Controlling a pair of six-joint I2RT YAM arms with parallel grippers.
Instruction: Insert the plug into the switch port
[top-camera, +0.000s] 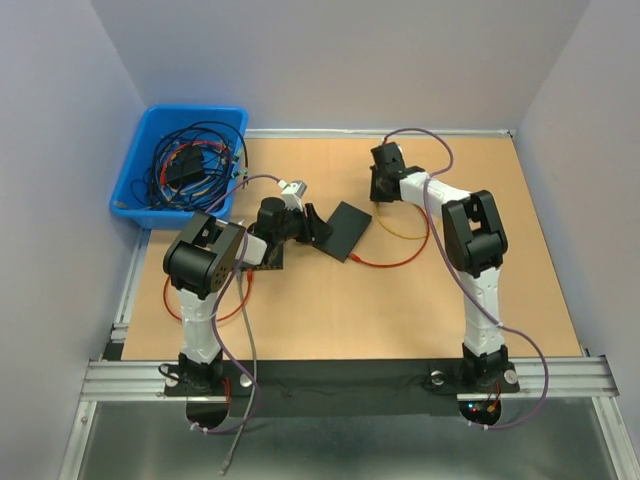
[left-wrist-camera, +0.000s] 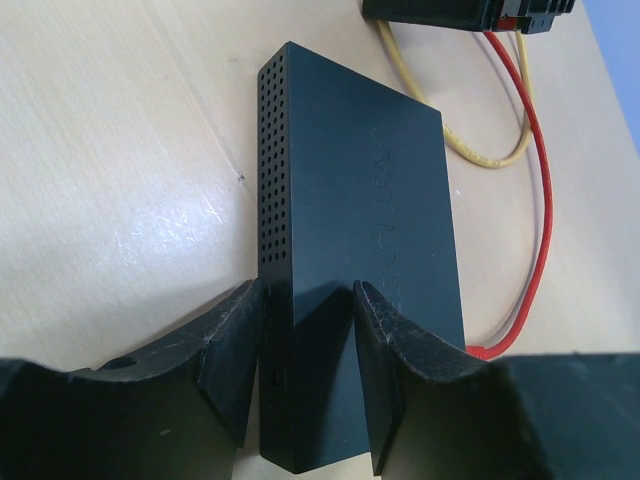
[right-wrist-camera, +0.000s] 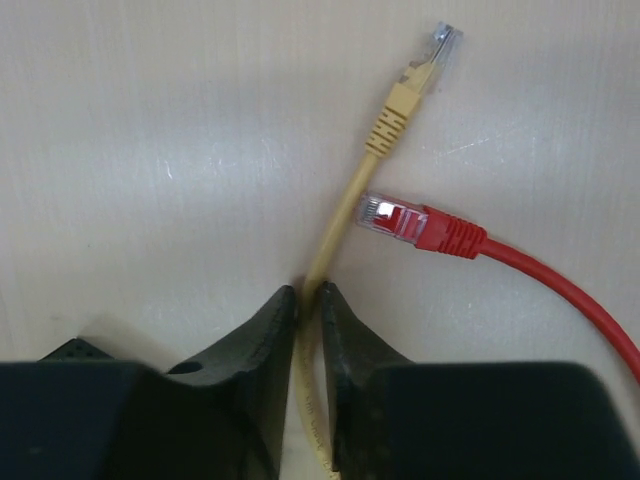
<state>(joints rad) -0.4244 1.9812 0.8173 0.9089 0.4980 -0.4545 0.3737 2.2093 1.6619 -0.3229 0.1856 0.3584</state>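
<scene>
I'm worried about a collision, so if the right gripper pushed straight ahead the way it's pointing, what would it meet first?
Most likely the red plug, just ahead beside the yellow Ethernet cable the right gripper pinches; depth is unclear.

Top cam high, behind; wrist cams close; L shares switch (top-camera: 347, 230) (left-wrist-camera: 390, 200).

The white-and-black left arm (top-camera: 200, 300) rises at the lower left of the top view, elbow folded and wrist reaching toward the centre. There the black two-fingered left gripper (left-wrist-camera: 308, 300) straddles the near end of a black perforated switch box (left-wrist-camera: 390, 180). The white-and-black right arm (top-camera: 478, 280) stretches toward upper centre with its wrist bent down, and the black right gripper (right-wrist-camera: 308, 292) pinches a thin yellow network cable (right-wrist-camera: 345, 210) between nearly meeting fingers.
</scene>
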